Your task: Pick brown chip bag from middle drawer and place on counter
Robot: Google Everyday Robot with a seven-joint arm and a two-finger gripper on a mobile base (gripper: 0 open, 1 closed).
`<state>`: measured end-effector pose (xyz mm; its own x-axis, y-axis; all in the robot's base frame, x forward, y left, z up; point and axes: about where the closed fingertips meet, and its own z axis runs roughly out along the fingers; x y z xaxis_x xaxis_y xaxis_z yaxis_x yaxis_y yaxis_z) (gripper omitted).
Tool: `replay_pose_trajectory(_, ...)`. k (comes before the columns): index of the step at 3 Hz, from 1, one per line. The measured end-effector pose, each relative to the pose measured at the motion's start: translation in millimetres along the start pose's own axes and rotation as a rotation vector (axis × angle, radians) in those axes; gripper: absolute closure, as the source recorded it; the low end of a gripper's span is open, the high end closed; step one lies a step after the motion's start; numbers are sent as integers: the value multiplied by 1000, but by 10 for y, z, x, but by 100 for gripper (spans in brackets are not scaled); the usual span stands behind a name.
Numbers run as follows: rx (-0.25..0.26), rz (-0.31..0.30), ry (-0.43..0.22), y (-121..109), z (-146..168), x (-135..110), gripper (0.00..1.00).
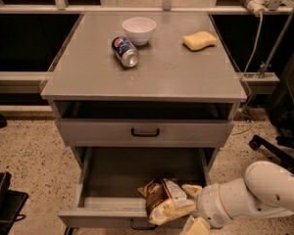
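A: Where does the gripper (188, 208) sit?

B: Low at the near right, at the end of the white arm (257, 196), over the front right part of the pulled-out middle drawer (122, 173).

A: And its state?

B: It is open beside the right end of the brown chip bag (162, 199), one cream finger (192, 190) on the far side of the bag and the other on the near side, at the bottom edge of the view.

A: Where is the bag itself?

B: Crumpled, at the near end of the pulled-out drawer, right of centre. Its lower edge overlaps the drawer's front rim; whether it touches the drawer floor cannot be told.

A: What lies on the counter (161, 80)?

B: A soda can (125, 51) on its side at the far left of centre, a white bowl (139, 30) just behind it, and a yellow sponge (199, 40) at the far right, well apart from both.

A: Anything between counter and open drawer?

B: A shallower drawer front (93, 130) with a dark handle, pushed nearly in.
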<state>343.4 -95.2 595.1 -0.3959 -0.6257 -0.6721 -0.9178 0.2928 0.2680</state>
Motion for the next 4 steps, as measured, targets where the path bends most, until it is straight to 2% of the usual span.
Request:
replay_pose_trajectory(1, 1, -3, 1, 2, -4, -12, 0)
replay_pose_trajectory(2, 23, -12, 4, -291, 82, 37, 0)
replay_pose_trajectory(3, 91, -28, 16, -764, 149, 227, 0)
replay_pose_trajectory(4, 98, -26, 16, -801, 154, 250, 0)
